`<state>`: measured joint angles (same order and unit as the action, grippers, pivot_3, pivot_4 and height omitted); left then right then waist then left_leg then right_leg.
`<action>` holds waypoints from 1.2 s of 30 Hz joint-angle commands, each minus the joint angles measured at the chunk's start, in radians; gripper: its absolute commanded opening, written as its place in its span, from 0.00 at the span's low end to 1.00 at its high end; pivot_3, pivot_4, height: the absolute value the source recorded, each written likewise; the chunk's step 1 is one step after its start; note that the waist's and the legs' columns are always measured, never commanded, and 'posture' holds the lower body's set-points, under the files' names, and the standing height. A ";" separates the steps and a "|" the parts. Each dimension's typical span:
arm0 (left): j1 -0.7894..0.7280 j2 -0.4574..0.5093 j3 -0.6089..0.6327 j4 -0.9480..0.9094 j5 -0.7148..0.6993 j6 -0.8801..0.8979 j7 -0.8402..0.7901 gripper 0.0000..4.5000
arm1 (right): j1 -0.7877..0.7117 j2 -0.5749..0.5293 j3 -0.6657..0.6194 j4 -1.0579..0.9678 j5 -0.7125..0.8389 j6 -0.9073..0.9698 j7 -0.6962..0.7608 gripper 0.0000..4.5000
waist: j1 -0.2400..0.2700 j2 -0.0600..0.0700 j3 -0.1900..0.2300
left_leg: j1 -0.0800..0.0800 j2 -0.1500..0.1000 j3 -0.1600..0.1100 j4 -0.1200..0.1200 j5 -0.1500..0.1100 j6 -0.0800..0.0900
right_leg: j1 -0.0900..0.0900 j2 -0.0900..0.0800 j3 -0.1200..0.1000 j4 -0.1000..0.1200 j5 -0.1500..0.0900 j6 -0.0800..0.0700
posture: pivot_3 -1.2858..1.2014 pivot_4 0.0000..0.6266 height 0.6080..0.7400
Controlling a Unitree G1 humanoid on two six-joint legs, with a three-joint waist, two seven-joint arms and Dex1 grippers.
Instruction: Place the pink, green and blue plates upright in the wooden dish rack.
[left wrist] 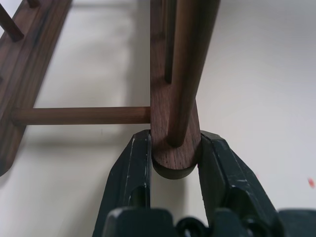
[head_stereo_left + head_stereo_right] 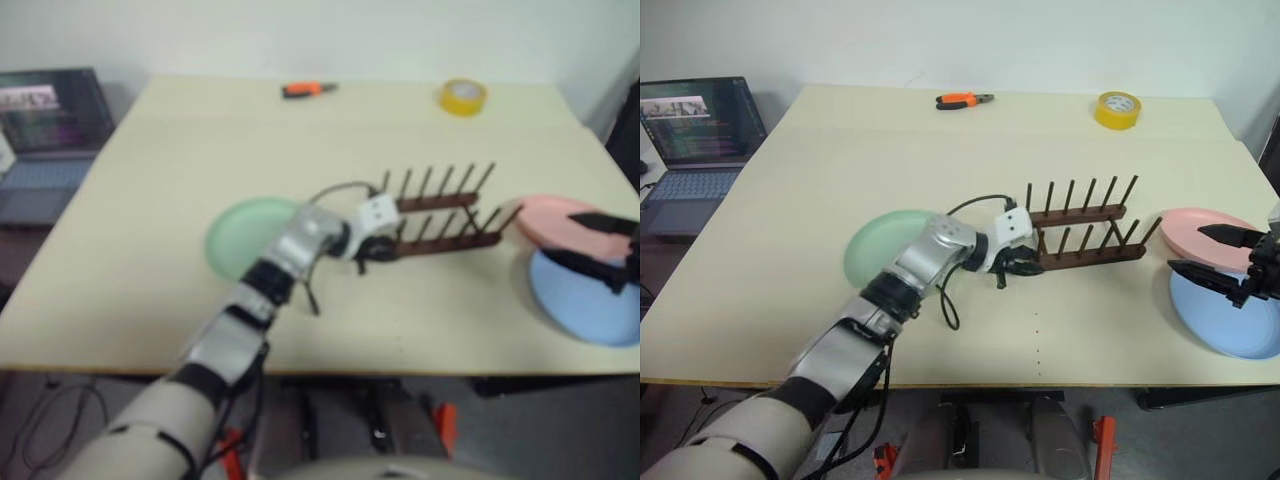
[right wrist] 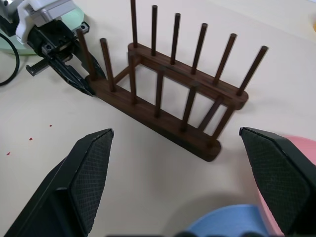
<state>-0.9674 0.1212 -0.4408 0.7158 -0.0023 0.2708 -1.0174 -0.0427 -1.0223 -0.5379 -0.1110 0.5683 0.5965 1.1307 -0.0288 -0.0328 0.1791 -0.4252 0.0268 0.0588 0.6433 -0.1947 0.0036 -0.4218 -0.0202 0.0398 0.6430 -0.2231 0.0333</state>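
Near the middle of the head views, the wooden dish rack (image 2: 1085, 238) stands on the pale table (image 2: 790, 200) with its 2 rails running left to right and its pegs upright and unfilled. At the rack's left end sits the left gripper (image 2: 1020, 264), its 2 black fingers clenched on the rounded tip of the nearer rail; the left wrist view shows one finger (image 1: 131, 173) pressed against each side of that rail end, just below the first peg. Behind the left forearm, left of centre, the green plate (image 2: 875, 245) lies flat on the table, partly hidden by the arm and well apart from the gripper's fingertips. At the right edge of the frame the pink plate (image 2: 1200, 228) lies flat just right of the rack's far end, and the blue plate (image 2: 1225, 320) lies flat below it, the 2 plates overlapping or touching at their edges. The right gripper (image 2: 1220, 255) hovers over these 2 plates with its fingers spread wide and nothing between them; it is apart from the rack. Along the upper part of the frame lie orange pliers (image 2: 962, 100) and a yellow tape roll (image 2: 1118, 109), and a laptop (image 2: 700, 135) stands at the upper left, off the table.
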 commanded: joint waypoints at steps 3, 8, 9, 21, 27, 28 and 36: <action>-0.031 -0.030 0.025 0.011 0.016 -0.042 0.002 0.23 | -0.005 -0.017 -0.037 -0.016 0.015 -0.014 0.002 1.00 | -0.001 0.000 0.000 | 0.000 0.000 0.000 0.000 0.000 0.000 | 0.000 0.000 0.000 0.000 0.000 0.000 | 0.52 0.24 1.00; -0.009 -0.019 0.023 -0.015 0.042 -0.024 0.020 0.23 | -0.006 -0.028 -0.041 -0.007 0.011 -0.016 0.008 1.00 | -0.002 0.000 0.000 | 0.000 0.000 0.000 0.000 0.000 0.000 | 0.000 0.000 0.000 0.001 0.000 0.000 | 0.52 0.24 1.00; -0.006 -0.015 0.020 -0.022 0.050 -0.023 0.024 0.23 | -0.006 -0.029 -0.042 -0.006 0.011 -0.015 0.008 1.00 | -0.002 0.000 0.000 | 0.000 0.000 0.000 0.000 0.000 0.000 | 0.000 0.000 0.000 0.001 0.000 0.000 | 0.52 0.24 1.00; 0.041 0.009 0.011 -0.101 0.062 -0.029 -0.027 0.23 | -0.030 -0.027 -0.009 0.004 0.006 -0.018 0.008 1.00 | -0.001 0.000 0.000 | 0.000 0.000 0.000 0.000 0.000 0.000 | 0.000 0.000 0.000 0.001 0.000 0.000 | 0.52 0.24 1.00; 0.053 0.015 0.009 -0.118 0.068 -0.018 -0.043 0.23 | -0.024 -0.022 -0.009 -0.002 0.007 -0.016 0.005 1.00 | -0.001 0.000 0.000 | 0.000 0.001 0.000 0.000 0.000 0.000 | 0.000 0.000 0.000 0.001 0.000 0.000 | 0.52 0.24 1.00; 0.054 0.015 0.009 -0.119 0.074 -0.017 -0.034 0.23 | -0.022 -0.021 -0.011 -0.003 0.007 -0.016 0.005 1.00 | -0.001 0.000 0.000 | 0.000 0.000 0.000 0.000 0.000 0.000 | 0.000 0.000 0.000 0.001 0.000 0.000 | 0.52 0.24 1.00; 0.054 0.029 0.003 -0.115 0.093 0.003 -0.042 0.51 | -0.015 -0.013 -0.009 -0.012 0.011 -0.013 0.000 1.00 | -0.001 0.000 0.000 | 0.000 0.000 0.000 0.000 0.000 0.000 | 0.000 0.000 0.000 0.001 0.000 0.000 | 0.52 0.24 1.00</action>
<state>-0.9035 0.1495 -0.4418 0.6322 0.0838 0.2797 -1.0594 -0.0551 -1.0263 -0.5274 -0.1046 0.5706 0.5957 1.1320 -0.0302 -0.0326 0.1790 -0.4248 0.0273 0.0586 0.6436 -0.1947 0.0036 -0.4219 -0.0199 0.0399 0.6441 -0.2229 0.0337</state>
